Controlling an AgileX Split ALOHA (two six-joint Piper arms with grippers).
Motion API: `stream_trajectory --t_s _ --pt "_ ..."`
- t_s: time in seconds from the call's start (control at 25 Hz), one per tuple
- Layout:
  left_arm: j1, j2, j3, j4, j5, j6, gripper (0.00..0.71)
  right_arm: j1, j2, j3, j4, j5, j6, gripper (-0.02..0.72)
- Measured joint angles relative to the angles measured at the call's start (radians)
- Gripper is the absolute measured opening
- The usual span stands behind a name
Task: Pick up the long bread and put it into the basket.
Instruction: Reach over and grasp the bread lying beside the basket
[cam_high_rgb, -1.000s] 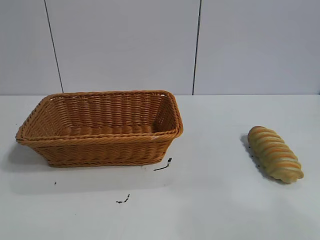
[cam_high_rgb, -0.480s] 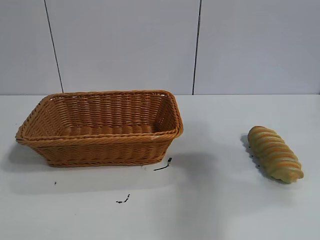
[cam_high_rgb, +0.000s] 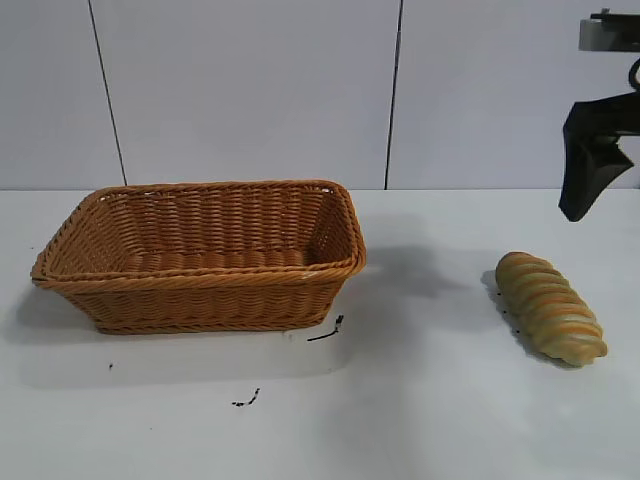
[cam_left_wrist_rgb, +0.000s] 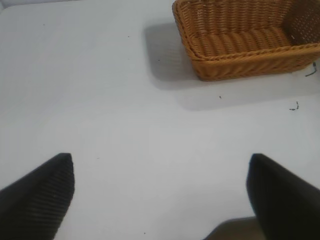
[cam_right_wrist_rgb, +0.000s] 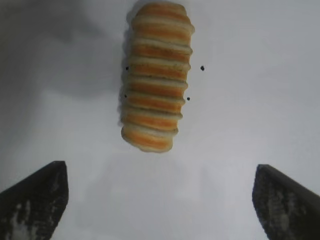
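The long bread (cam_high_rgb: 550, 307), a tan loaf with spiral orange-brown grooves, lies on the white table at the right; it also shows in the right wrist view (cam_right_wrist_rgb: 155, 75). The woven orange-brown basket (cam_high_rgb: 205, 290) stands at the left, empty, and shows in the left wrist view (cam_left_wrist_rgb: 240, 65). My right gripper (cam_high_rgb: 590, 165) hangs high at the right edge, above and behind the bread; in its wrist view the gripper (cam_right_wrist_rgb: 161, 172) is open wide and empty, the bread lying beyond the fingertips. My left gripper (cam_left_wrist_rgb: 161, 165) is open and empty over bare table, far from the basket.
Small black marks (cam_high_rgb: 327, 331) lie on the table in front of the basket, with more (cam_high_rgb: 246, 399) nearer the front. A grey panelled wall stands behind the table.
My right gripper has come into the exterior view at the upper right, above the bread. Its shadow has spread over the table between basket and bread. Bread and basket have not moved.
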Motion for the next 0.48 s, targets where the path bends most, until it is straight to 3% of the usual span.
stream_trajectory --t_s 0.48 --pt "0.000 0.000 0.000 0.000 0.000 0.000 0.696 0.023 0.181 -0.001 0.001 -0.206 0.000 0.693"
